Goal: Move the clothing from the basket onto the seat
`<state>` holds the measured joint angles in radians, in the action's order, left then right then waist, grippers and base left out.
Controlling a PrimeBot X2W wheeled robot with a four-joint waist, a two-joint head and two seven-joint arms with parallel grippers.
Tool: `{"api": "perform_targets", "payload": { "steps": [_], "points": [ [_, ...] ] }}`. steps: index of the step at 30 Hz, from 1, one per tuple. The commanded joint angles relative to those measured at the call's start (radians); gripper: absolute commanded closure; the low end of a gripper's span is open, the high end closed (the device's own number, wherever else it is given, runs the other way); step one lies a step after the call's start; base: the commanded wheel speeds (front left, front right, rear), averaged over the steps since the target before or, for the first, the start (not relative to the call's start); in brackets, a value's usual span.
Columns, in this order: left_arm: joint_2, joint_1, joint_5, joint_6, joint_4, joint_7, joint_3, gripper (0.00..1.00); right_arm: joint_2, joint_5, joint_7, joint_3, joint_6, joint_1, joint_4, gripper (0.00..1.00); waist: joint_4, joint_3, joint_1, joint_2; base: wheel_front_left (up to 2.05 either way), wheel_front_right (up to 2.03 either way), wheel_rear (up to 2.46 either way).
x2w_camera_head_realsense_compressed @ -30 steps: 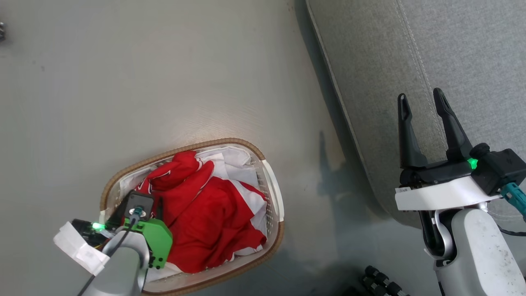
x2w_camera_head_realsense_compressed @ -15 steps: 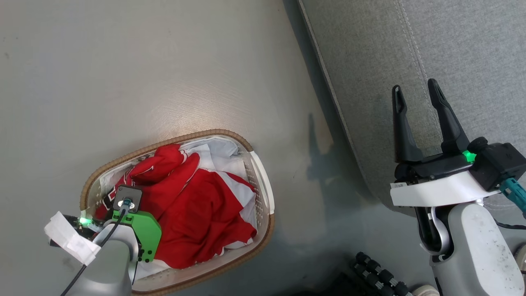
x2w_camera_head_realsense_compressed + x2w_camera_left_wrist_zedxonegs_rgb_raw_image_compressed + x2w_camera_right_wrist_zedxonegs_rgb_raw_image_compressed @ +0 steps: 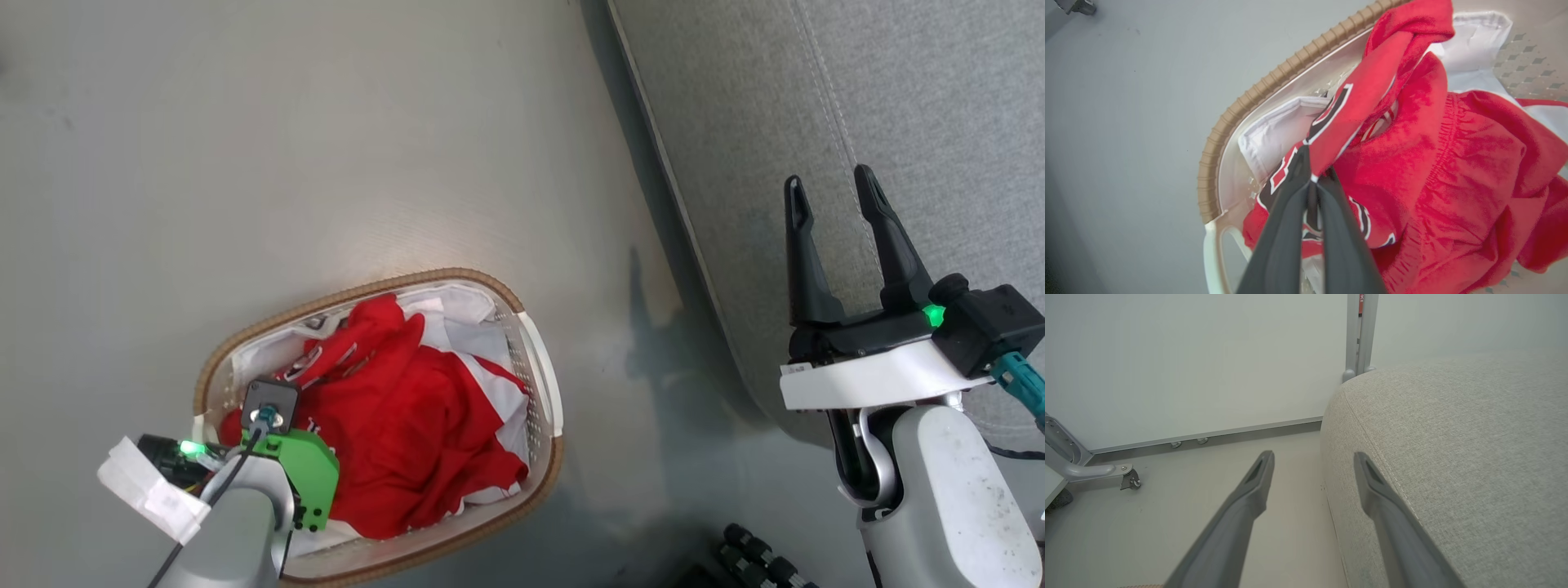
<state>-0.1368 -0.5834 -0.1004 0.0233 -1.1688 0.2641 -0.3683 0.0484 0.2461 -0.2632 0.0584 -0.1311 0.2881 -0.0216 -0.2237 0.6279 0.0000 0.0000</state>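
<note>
Left wrist view: grabbing the first red shirt.
Left fingers (image 3: 1286, 228) pinch the numbered clothing (image 3: 1412, 155), which lies in the basket (image 3: 1241, 110) on the floor (image 3: 326, 122); right fingers (image 3: 804, 253) hang spread apart, holding nothing, by the edge of the seat (image 3: 939, 98). Next, I think: lift it out and carry it across.

Clothing (image 3: 408, 441) in basket (image 3: 457, 279), left of seat (image 3: 898, 98)

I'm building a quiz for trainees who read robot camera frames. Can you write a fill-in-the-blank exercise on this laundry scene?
1. The left gripper is ____ on the red jersey with black numerals.
2. The jersey lies in a white basket whose woven rim is ____.
3. The right gripper, by the edge of the grey seat, is ____ and holds nothing.

Missing words: shut; brown; open.
</note>
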Motion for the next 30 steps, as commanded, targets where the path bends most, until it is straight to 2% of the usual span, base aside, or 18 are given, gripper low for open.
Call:
{"api": "perform_targets", "payload": {
  "steps": [1, 7, 16, 24, 30],
  "points": [
    [0.004, 0.024, -0.008, -0.011, 0.026, 0.001, 0.002, 1.0, 0.004, -0.007, -0.002, -0.006, 0.001, -0.015, 0.01, 0.0, 0.031, -0.054, 0.0, 0.0, 0.0, 0.0, 0.0],
    [0.019, 0.1, -0.038, -0.075, 0.164, 0.001, 0.007, 1.0, 0.004, -0.025, -0.002, -0.029, 0.001, -0.056, 0.04, 0.0, 0.079, -0.169, 0.0, 0.0, 0.0, 0.0, 0.0],
    [0.034, 0.167, -0.079, -0.138, 0.406, 0.001, 0.012, 1.0, 0.004, -0.056, -0.002, -0.062, 0.001, -0.15, 0.082, 0.0, 0.142, -0.354, 0.0, 0.0, 0.0, 0.0, 0.0],
    [-0.001, 0.119, -0.124, -0.154, 0.556, -0.001, -0.073, 1.0, 0.004, -0.084, -0.002, -0.063, 0.001, -0.223, 0.102, 0.0, 0.158, -0.498, 0.0, 0.0, 0.0, 0.0, 0.0],
    [-0.041, 0.016, -0.208, -0.154, 0.652, -0.061, -0.179, 1.0, 0.004, -0.104, -0.002, -0.035, 0.001, -0.234, 0.102, 0.0, 0.161, -0.568, 0.0, 0.0, 0.0, 0.0, 0.0]
  ]
}}
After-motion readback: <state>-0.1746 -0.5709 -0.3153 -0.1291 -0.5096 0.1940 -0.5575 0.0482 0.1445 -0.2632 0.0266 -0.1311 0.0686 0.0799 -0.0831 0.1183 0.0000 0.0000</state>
